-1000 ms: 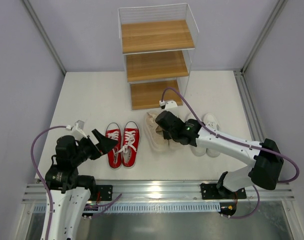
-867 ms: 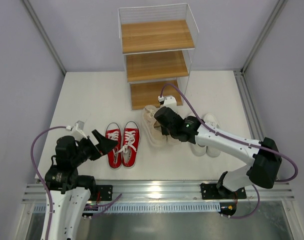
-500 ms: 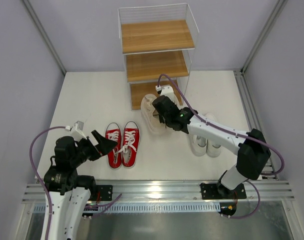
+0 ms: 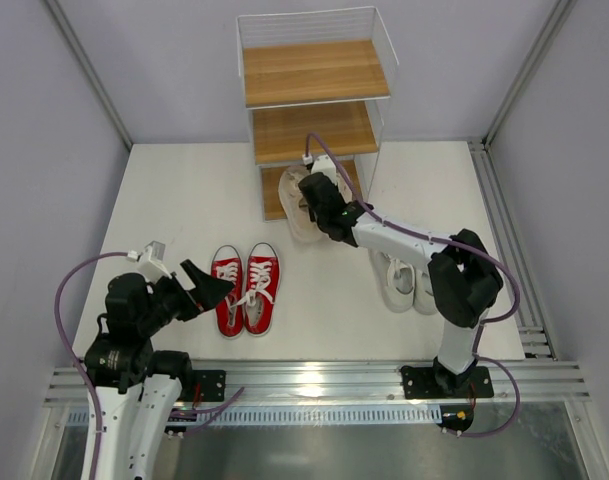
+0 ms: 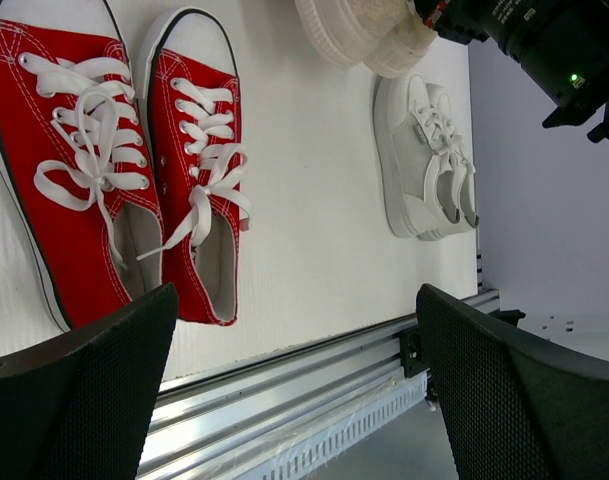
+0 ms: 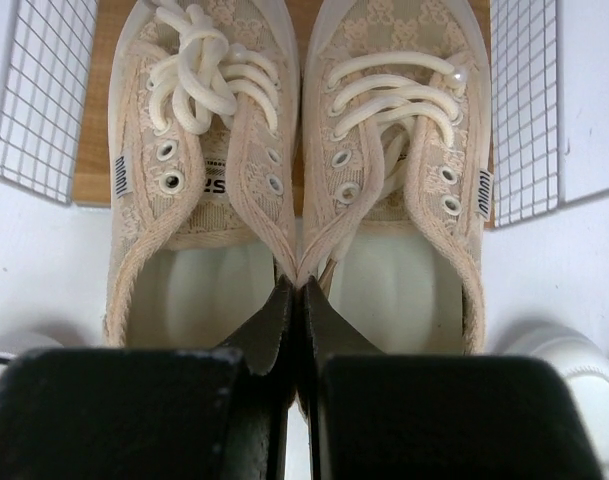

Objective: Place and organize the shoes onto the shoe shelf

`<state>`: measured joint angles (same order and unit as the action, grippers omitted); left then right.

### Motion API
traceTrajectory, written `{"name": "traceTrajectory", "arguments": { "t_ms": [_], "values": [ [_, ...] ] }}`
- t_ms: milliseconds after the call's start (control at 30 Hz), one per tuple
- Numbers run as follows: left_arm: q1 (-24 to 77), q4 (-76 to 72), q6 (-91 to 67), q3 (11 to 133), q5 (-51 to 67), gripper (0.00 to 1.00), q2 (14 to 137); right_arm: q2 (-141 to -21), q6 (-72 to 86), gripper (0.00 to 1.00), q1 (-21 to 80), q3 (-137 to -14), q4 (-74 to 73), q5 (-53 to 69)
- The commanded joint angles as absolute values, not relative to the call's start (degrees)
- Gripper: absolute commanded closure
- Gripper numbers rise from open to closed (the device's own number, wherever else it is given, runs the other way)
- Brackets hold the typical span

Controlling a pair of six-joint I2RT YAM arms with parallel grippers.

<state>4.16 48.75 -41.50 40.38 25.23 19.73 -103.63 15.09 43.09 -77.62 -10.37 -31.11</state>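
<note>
My right gripper is shut on the inner collars of both beige shoes, pinched together. Their toes hang over the bottom wooden board of the shoe shelf, between its wire sides; in the top view the beige pair is at the shelf's foot under my right gripper. The red pair lies on the table by my left gripper, which is open and empty; the red shoes show in the left wrist view. The white pair lies to the right.
The shelf's upper two boards are bare. White wire mesh side panels flank the bottom tier. A metal rail runs along the table's near edge. The white shoes and the right arm show in the left wrist view.
My right gripper has carried the beige pair away from the white shoes and forward, toes over the shelf's bottom board. The left arm and the red shoes have not moved.
</note>
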Motion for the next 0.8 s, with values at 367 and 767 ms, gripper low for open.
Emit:
{"name": "traceTrajectory", "arguments": {
  "t_ms": [367,767],
  "values": [
    [4.13,49.66,-40.25,43.06,25.14,0.0,19.6,-111.61,14.68,0.96,40.87,-93.25,3.25,-34.36],
    [4.13,50.01,-40.34,43.77,24.87,0.0,20.04,-112.94,13.09,0.96,38.06,-93.16,4.31,-32.08]
  ]
}}
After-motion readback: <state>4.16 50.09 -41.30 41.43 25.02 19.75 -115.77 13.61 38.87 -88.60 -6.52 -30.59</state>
